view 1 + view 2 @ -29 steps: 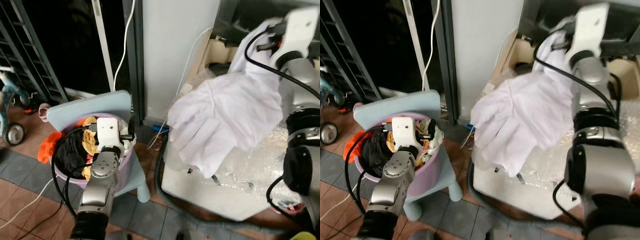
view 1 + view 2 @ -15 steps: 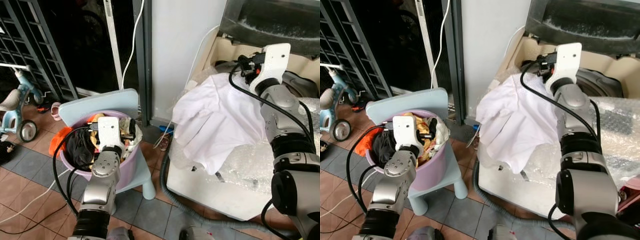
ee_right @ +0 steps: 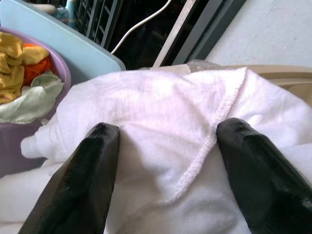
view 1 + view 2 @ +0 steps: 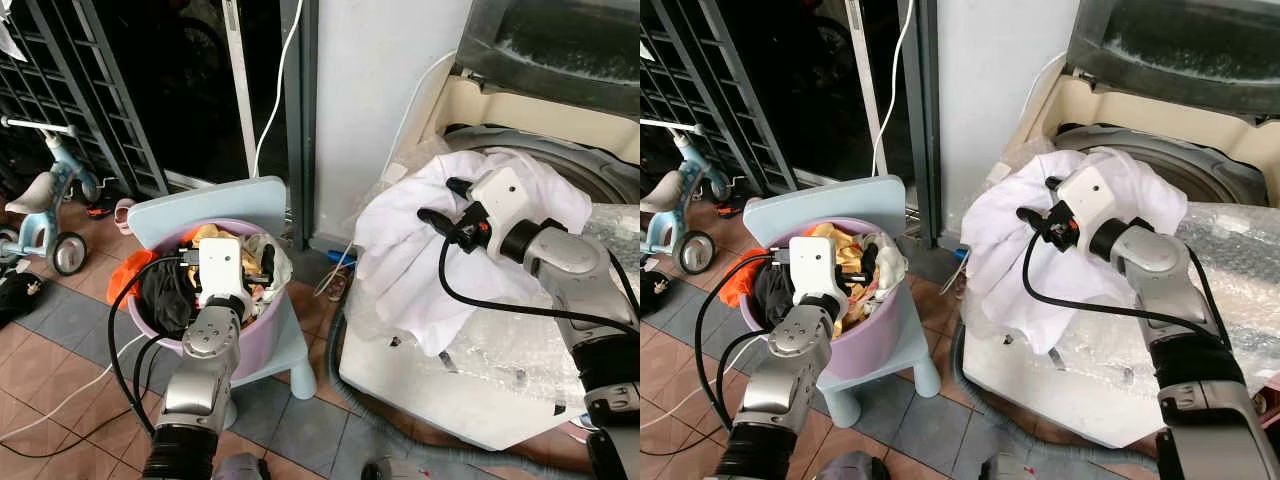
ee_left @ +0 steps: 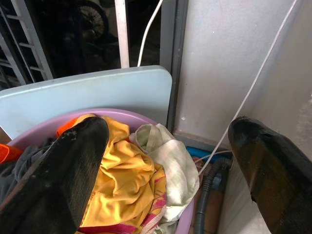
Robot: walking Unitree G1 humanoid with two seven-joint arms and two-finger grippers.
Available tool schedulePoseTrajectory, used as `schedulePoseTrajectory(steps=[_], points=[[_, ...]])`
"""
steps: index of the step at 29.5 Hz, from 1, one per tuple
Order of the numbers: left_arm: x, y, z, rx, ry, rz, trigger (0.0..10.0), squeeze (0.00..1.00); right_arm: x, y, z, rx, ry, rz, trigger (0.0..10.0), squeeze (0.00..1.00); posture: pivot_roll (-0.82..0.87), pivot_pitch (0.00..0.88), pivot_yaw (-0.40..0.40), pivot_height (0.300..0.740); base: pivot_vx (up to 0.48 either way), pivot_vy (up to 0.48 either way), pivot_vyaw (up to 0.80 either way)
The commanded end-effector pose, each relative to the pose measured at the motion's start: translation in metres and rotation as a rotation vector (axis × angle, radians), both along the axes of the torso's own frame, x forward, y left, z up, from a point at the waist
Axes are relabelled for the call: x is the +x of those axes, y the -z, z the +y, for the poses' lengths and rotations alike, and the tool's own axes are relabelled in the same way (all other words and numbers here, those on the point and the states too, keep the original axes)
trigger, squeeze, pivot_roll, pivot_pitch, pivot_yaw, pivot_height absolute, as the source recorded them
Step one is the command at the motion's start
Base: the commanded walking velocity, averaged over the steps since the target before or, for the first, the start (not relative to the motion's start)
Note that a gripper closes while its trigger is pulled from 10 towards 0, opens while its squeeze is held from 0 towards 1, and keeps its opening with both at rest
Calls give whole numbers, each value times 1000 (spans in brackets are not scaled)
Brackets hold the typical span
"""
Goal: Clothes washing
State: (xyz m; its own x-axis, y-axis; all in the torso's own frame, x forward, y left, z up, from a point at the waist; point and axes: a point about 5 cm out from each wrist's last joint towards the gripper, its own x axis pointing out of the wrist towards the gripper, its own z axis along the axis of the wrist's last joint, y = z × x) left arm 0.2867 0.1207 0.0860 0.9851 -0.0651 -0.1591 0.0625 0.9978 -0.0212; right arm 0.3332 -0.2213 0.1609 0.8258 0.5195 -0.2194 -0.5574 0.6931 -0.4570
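**While hanging half outside the tub, liable to slide off**

Draped over the front rim of the washing machine (image 4: 470,118): white garment (image 4: 420,250), upper part bunched at the drum opening, lower folds trailing down the front over the bubble wrap (image 4: 520,350).

Resting on top of that bunch: right gripper (image 3: 168,126), fingers spread wide with cloth bulging between them, clamped on nothing.

Hovering over the purple basket (image 4: 258,345) on the pale blue chair (image 4: 200,205): left gripper (image 5: 168,124), likewise spread wide and holding nothing, above yellow and pale green clothes.

Likely step: gripping the garment again and lifting it.

Risks, as judged from this:
- With nothing pinched, and much of the cloth seemingly outside the rim, could slip down the front towards the tiled floor (image 4: 60,370) and the grey hose (image 4: 335,370).
- Lifting the top alone could tuck in only the bunch and leave the tail over the edge.
- Could snag the loose black cable (image 4: 470,300) on the right arm in the folds.
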Motion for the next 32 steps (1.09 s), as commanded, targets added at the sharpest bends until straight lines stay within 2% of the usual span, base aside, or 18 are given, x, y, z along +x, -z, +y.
schedulePoseTrajectory(steps=[1,2,3,4,5,17,20,22,23,24,25,27,30,31,32], points=[[-1,-3,1,8,1,-5,10000,0,-5,17,-6,-93,32,62,9882,1000,-56,0,31,740,0,0,0],[-1,-3,1,8,1,-5,10000,0,-5,17,-6,-93,32,62,9882,1000,-56,0,31,740,0,0,0],[-2,-2,1,9,2,-2,10000,0,-9,21,-6,-119,39,85,2157,788,-56,0,31,740,0,0,0],[-2,-2,1,10,3,-1,10000,0,-10,22,-6,-127,45,89,0,788,-56,0,31,740,0,0,0],[-2,-2,1,11,4,0,10000,0,-9,25,-6,-137,54,90,0,0,-56,0,31,740,0,0,0],[-2,-2,1,18,0,7,10000,0,-1,29,-7,-121,129,112,0,0,-52,0,29,740,0,0,0],[-3,-2,1,19,-3,11,10000,0,4,22,-17,-116,157,116,0,0,-55,0,31,740,0,0,0],[-2,-1,1,20,-3,14,10000,0,12,12,-34,-125,222,150,0,0,-59,0,30,740,0,0,0],[-2,-1,1,20,-3,14,10000,0,12,12,-34,-125,222,150,0,0,-59,0,30,740,0,0,0],[-2,-1,1,21,-3,14,10000,0,16,6,-43,-133,277,147,0,0,-59,0,30,740,0,0,0],[-1,-1,1,22,-2,12,10000,0,26,-12,-56,-100,375,114,0,0,-60,0,29,740,0,0,0],[1,-2,1,23,-3,9,10000,0,36,-35,-64,-34,457,53,0,0,-60,0,29,740,0,0,0],[2,-3,0,23,-3,7,10000,0,40,-48,-68,-7,498,8,0,0,-58,0,28,740,0,0,0],[2,-3,0,24,-2,4,10000,0,47,-77,-76,59,582,-95,0,0,-54,0,27,740,0,0,0],[2,-4,0,25,-2,4,10000,0,49,-90,-79,89,618,-155,0,0,-54,0,27,740,0,0,0]])
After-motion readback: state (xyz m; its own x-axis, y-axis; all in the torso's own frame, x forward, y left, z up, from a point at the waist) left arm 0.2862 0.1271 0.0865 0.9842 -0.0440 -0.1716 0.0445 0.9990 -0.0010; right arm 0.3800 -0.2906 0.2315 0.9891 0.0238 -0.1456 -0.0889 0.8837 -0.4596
